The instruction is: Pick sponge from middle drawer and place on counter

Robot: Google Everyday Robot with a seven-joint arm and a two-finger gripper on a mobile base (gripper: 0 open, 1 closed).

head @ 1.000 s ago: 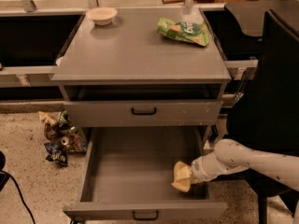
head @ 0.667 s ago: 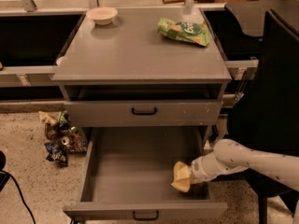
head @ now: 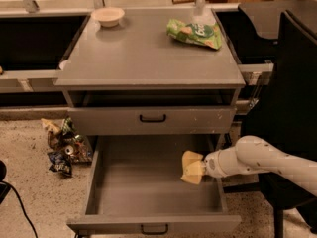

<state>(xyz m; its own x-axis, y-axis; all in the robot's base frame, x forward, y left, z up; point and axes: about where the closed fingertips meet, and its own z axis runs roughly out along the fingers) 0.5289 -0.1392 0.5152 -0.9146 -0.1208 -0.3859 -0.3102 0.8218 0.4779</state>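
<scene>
The gripper reaches in from the right over the open middle drawer, its fingers clenched on the pale yellow sponge, which is by the drawer's right wall and looks raised off the grey floor. The white arm runs off to the right in front of a black chair. Above, the counter surface carries a green snack bag far right and a small bowl far left
</scene>
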